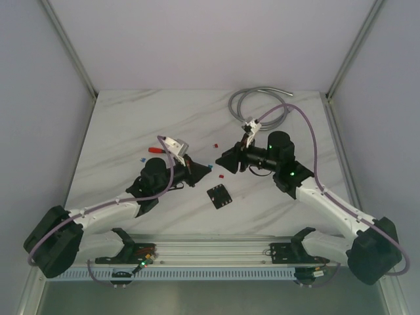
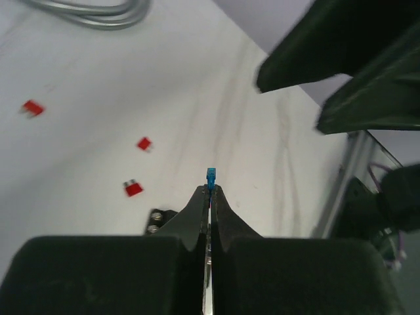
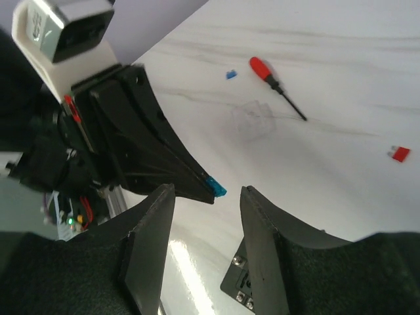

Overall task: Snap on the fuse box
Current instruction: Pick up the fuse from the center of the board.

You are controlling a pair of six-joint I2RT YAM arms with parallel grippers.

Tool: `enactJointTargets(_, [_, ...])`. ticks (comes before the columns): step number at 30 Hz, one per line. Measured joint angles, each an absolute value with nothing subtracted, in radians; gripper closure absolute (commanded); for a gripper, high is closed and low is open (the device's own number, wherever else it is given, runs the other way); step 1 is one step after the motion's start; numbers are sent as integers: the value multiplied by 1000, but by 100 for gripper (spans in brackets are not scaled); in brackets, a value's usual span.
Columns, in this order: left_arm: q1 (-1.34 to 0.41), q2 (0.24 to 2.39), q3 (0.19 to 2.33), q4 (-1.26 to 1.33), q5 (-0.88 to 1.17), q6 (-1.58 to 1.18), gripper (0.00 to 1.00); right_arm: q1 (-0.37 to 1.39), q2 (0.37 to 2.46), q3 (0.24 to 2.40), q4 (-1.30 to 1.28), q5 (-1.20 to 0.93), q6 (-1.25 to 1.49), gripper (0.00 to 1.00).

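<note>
On the white worktop (image 1: pixel 131 131), the fuse box (image 1: pixel 220 196) lies flat, just in front of the two claw tips and touching neither. Over it, the left claw (image 2: pixel 210 191) is clenched on a tiny blue fuse (image 2: pixel 210 176). Facing it, the right claw (image 3: pixel 206 191) is released, fingers apart and grasping nothing. Loose red fuses (image 2: pixel 133 189) and a red-handled screwdriver (image 3: pixel 266 72) lie nearby.

So the fuse box (image 1: pixel 220 196) sits on the counter (image 1: pixel 131 125), just in front of where left end effector (image 1: pixel 207 168) (fuse (image 2: pixel 210 176) in its tips) faces right end effector (image 1: pixel 220 160). Cable coil (image 1: pixel 257 104) back right, screwdriver (image 1: pixel 156 149) back left.
</note>
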State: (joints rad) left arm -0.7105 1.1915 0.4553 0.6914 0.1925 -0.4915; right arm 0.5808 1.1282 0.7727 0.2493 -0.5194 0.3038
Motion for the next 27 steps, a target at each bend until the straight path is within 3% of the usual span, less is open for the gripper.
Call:
enactJointTargets(12, [-710,1068,477,680,498,-404,100,568,1090,765,194,-790,130,53])
enactJointTargets(27, [-720,1073,488,696,603,-414,100,569,1098,765,186,-921,102,71])
